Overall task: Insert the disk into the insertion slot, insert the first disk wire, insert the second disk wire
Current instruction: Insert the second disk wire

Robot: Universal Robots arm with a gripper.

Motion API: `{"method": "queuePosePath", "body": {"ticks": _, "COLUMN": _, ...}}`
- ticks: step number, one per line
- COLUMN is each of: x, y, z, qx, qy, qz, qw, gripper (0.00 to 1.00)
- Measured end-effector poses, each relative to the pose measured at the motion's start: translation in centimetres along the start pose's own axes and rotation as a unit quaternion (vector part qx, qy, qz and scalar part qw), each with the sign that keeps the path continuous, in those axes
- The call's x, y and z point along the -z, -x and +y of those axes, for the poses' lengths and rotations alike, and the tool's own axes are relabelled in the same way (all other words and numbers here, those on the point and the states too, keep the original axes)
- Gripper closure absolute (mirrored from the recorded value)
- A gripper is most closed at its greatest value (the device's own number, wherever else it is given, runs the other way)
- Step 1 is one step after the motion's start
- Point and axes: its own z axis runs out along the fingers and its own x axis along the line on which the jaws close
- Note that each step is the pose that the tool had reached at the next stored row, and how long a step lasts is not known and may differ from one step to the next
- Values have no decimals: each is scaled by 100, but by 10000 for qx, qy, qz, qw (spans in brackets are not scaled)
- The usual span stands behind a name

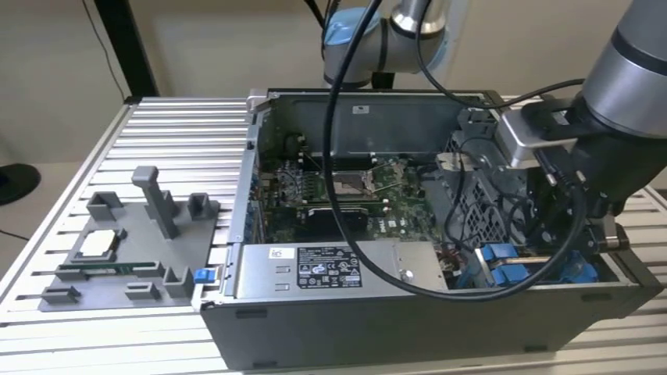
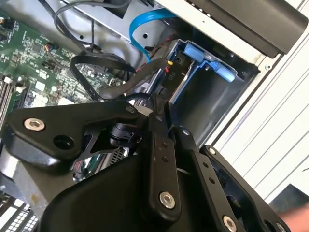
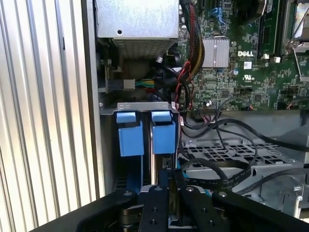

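The insertion slot point(image 3: 140, 105), a grey metal bay in the case's corner on the exterior view's right, holds two bright blue frames side by side. I take the one nearer my fingers for the disk point(image 3: 164, 135); its metal body is hidden. In the second wrist view the disk's blue frame point(image 2: 205, 60) sits against the slot's grey wall point(image 2: 212, 106). My gripper point(image 3: 170, 174) reaches down into this corner point(image 1: 547, 234). Its black fingers point(image 2: 159, 145) are pressed together on the end of a flat black disk wire point(image 3: 227, 181), right beside the blue frame. Another black plug with coloured leads point(image 2: 171, 72) sits at the frame.
The open case holds a green motherboard point(image 1: 344, 187), a grey labelled power-supply box point(image 1: 323, 269) and a perforated metal cage point(image 3: 231, 150). Loose black cables point(image 2: 96, 63) loop around my fingers. A grey fixture point(image 1: 125, 250) with parts stands on the slatted table point(image 1: 177, 125) on the exterior view's left.
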Motion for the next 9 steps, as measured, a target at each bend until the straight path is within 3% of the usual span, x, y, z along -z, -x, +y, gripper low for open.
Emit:
{"method": "queuePosePath", "body": {"ticks": 4, "x": -3, "y": 0, "z": -16, "qx": -10, "qy": 85, "qz": -11, "qw": 10000, "gripper": 100}}
{"method": "queuePosePath", "body": {"ticks": 9, "x": -9, "y": 3, "z": -75, "qx": -17, "qy": 137, "qz": -26, "qw": 9999, "gripper": 100}}
